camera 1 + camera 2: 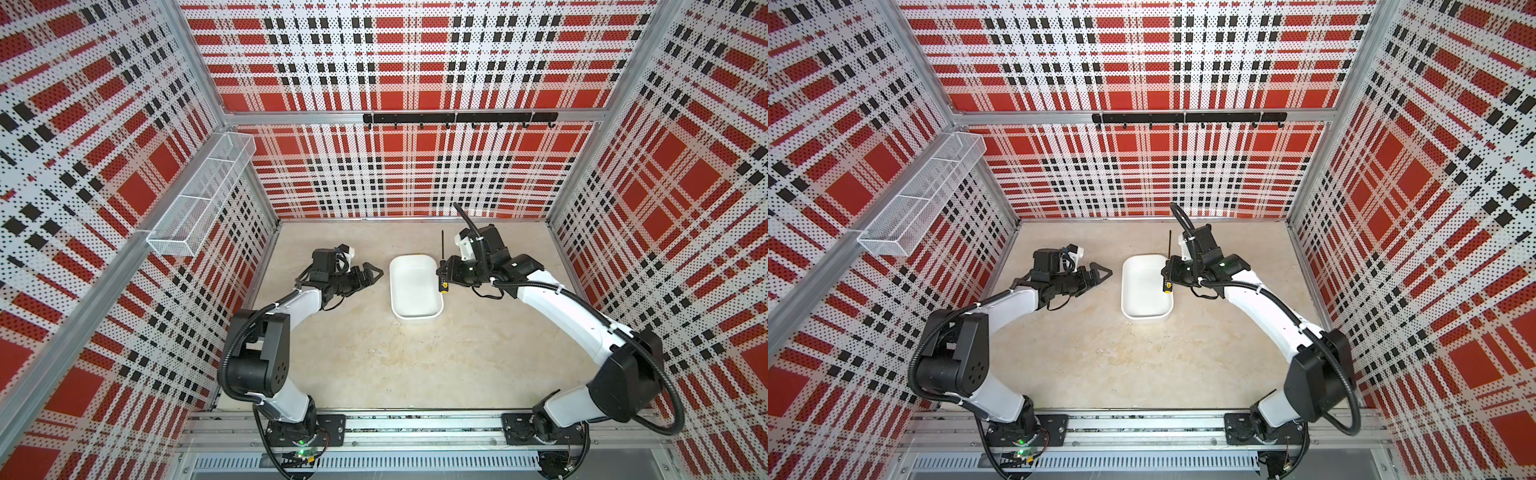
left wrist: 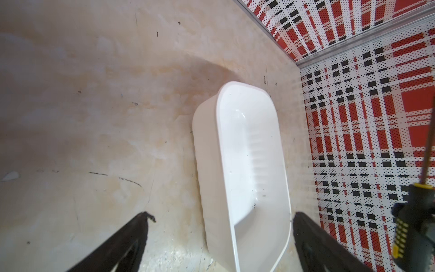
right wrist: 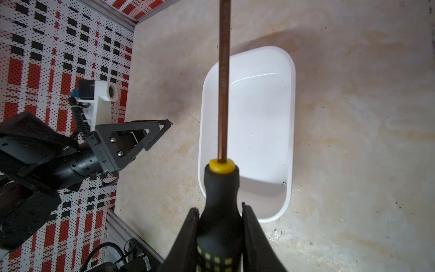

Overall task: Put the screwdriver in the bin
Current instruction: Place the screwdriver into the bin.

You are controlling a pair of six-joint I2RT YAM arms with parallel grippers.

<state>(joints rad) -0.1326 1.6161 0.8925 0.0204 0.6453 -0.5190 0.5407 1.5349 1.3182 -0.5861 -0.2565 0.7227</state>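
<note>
The right gripper (image 3: 220,207) jaws clamp the screwdriver (image 3: 220,183) by its handle over the right rim of the bin (image 3: 259,117), shaft overshooting the far end. The left gripper (image 2: 221,215) jaws are wide and empty. It should shift inboard, align lengthwise, lower, then release.

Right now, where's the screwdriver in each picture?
In a top view: the screwdriver is at the bin's right rim, right of centre.
In a top view: near centre, again at the bin's right rim.
Left wrist: at the right edge, beyond the bin.
Right wrist: lower middle, shaft crossing above the bin.
Shared landmark: the white bin.
</note>
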